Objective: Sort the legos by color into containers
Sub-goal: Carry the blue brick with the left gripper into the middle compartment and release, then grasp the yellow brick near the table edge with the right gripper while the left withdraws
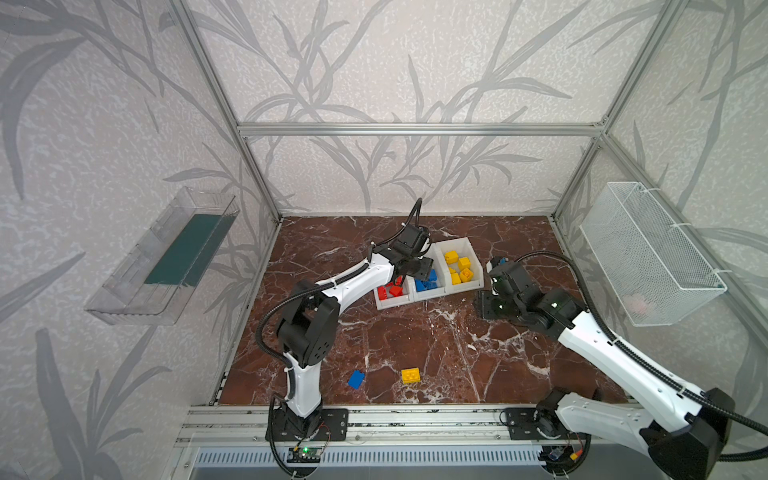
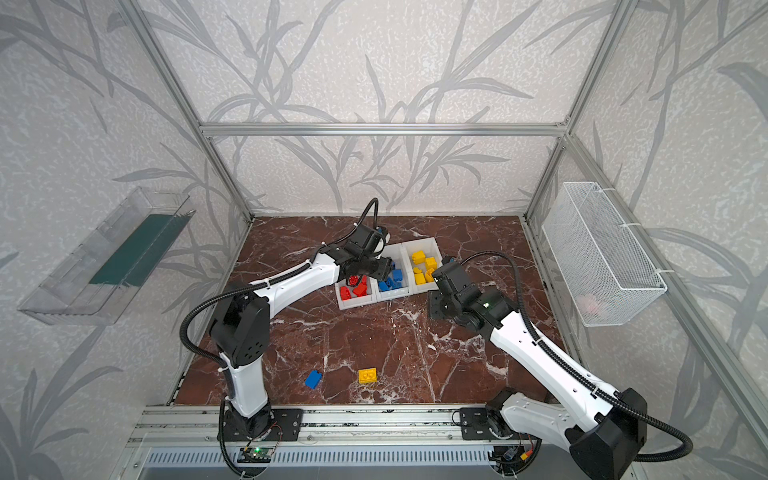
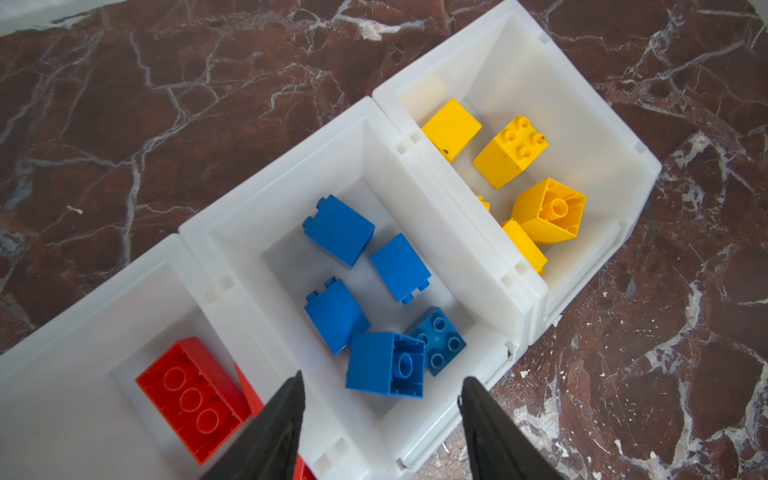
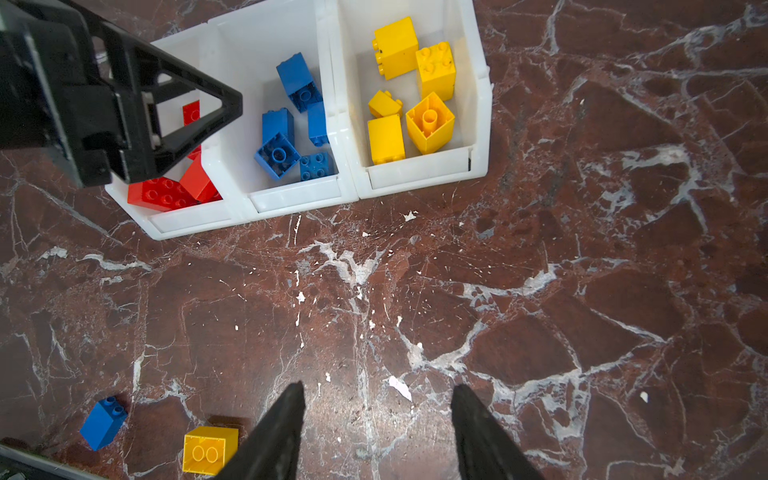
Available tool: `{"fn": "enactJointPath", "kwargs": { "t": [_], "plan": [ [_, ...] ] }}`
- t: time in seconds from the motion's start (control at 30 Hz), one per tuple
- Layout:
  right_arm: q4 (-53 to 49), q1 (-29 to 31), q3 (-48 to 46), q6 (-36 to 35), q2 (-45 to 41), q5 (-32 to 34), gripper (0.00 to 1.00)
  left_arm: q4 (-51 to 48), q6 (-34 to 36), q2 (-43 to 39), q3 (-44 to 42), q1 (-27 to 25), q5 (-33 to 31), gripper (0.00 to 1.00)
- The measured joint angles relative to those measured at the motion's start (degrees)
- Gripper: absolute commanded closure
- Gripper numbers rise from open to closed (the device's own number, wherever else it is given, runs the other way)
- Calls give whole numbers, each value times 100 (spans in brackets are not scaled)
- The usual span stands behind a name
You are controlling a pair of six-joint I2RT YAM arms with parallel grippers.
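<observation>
Loose blue brick (image 1: 356, 379) and yellow brick (image 1: 410, 375) lie well apart from the bins (image 1: 430, 296); left gripper (image 3: 382, 377) (jaws apart, empty) hangs above the bins, right gripper (image 4: 378, 388) equally spread beside.

A robotics lab test cell: aluminium frame (image 1: 415, 129) boxing in a marble-patterned bench (image 1: 415, 340); leaf-printed panels (image 1: 374, 62) as walls; left arm (image 1: 357, 282) and right arm (image 1: 615, 361) bolted to a front rail (image 1: 415, 419).

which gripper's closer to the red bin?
Left. The left gripper hangs over the red bin and the blue bin beside it. The right gripper is clear of the bins, over the table on the yellow bin's side.
</observation>
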Motion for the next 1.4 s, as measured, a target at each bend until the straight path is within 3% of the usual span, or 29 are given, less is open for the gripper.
{"fn": "enactJointPath", "kwargs": {
  "t": [0.37,0.63,1.0,1.4],
  "plan": [
    [55,354,-68,-46,450,-334,42,291,-269,-1360,-1134,555,-9,37],
    [166,1475,35,-17,1513,-549,41,417,-566,-2457,-2376,1071,-142,37],
    [234,2975,1102,282,3338,-855,36,413,-896,-3936,-3689,1502,-494,36],
    [17,3346,1388,748,4059,-1023,28,409,-1156,-4618,-4369,1569,-553,35]
  ]
}}
